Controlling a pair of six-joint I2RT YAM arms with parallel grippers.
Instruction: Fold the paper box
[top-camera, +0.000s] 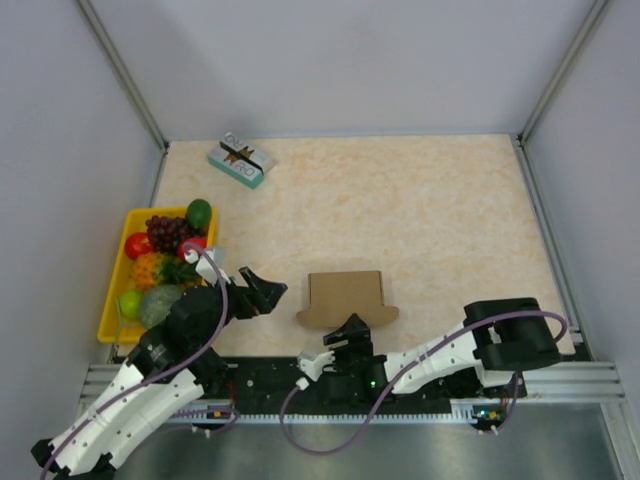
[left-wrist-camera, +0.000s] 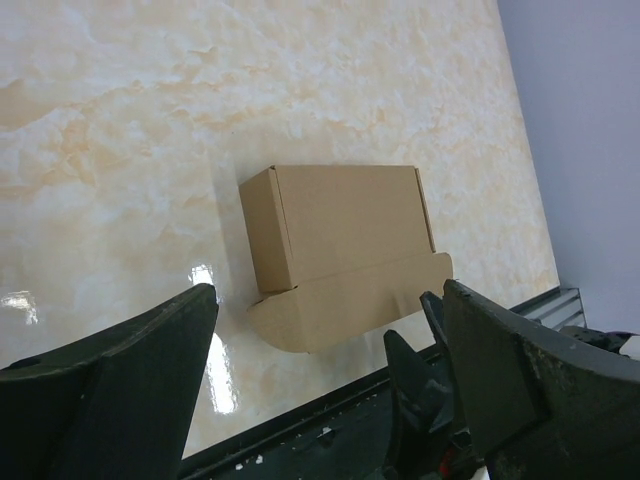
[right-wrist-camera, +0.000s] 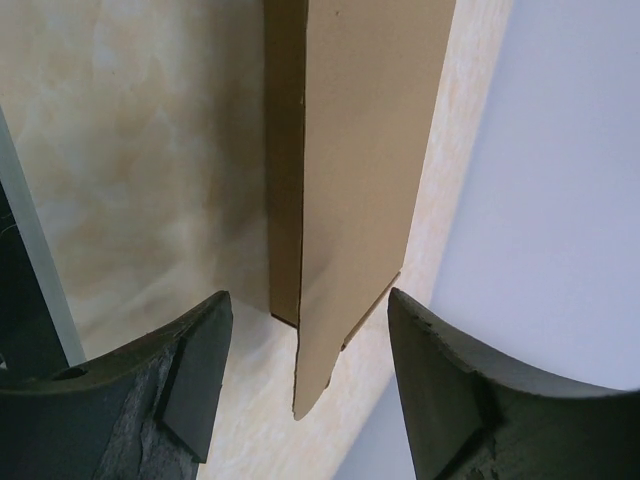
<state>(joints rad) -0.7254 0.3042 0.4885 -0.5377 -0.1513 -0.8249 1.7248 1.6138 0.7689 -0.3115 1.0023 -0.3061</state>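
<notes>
— What are we seeing nearest?
— We are seeing the right tool (top-camera: 350, 332) with jaws apart, just beside the paper box (top-camera: 345, 295); the left tool (top-camera: 265, 288) is gaping wide, empty.
— And the box?
— It is lying partly folded at lower centre of the surface (top-camera: 450, 220).

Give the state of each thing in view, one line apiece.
Brown cardboard paper box, body folded up, near flap lying out flat.
Left hand, open, empty.
Right hand, open, empty, at the flap.
Yellow plastic tray, full of fruit.
Small teal-and-white printed box, lying flat.
</notes>
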